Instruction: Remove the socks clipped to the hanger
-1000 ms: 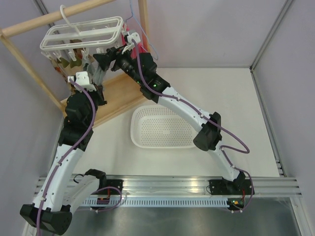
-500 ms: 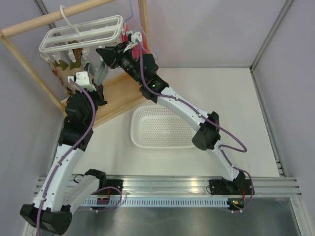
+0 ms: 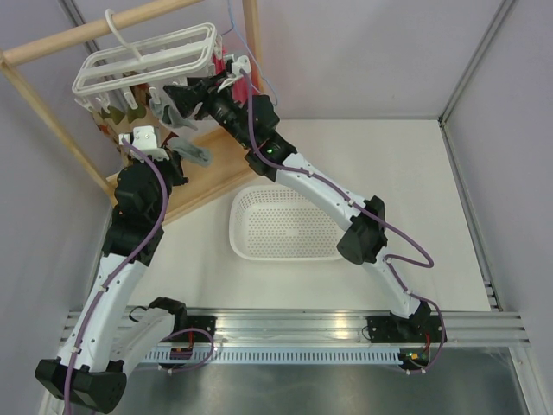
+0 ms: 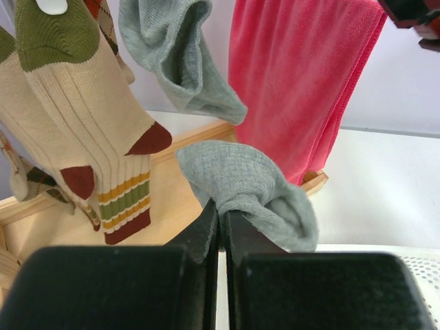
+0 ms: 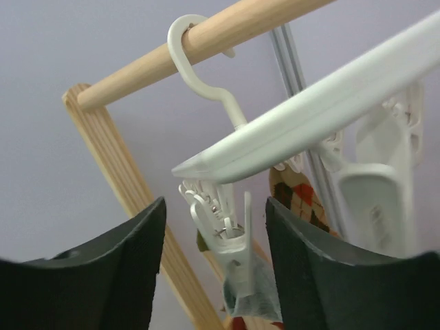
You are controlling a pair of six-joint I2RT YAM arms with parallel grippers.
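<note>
The white hanger (image 3: 147, 60) hooks over a wooden rail, its frame (image 5: 309, 117) crossing the right wrist view. My right gripper (image 5: 215, 206) is open, one finger on each side of a white clip (image 5: 234, 254) without touching it; the clip is empty. An argyle sock (image 5: 295, 196) hangs behind it. My left gripper (image 4: 223, 216) is shut on a grey sock (image 4: 247, 185), which sags below the hanger over the rack's board (image 3: 197, 156). Another grey sock (image 4: 179, 55) and a tan ribbed sock (image 4: 75, 130) hang clipped above.
A red cloth (image 4: 295, 82) hangs right of the socks, near a thin blue wire hanger (image 3: 232, 22). The wooden rack's base board (image 3: 216, 173) lies under the hanger. A white mesh basket (image 3: 285, 256) sits on the table in front of it.
The right gripper has risen to the hanger's near edge and its jaws have narrowed around a clip. The grey sock in the left gripper has dropped lower and now sags from it.
</note>
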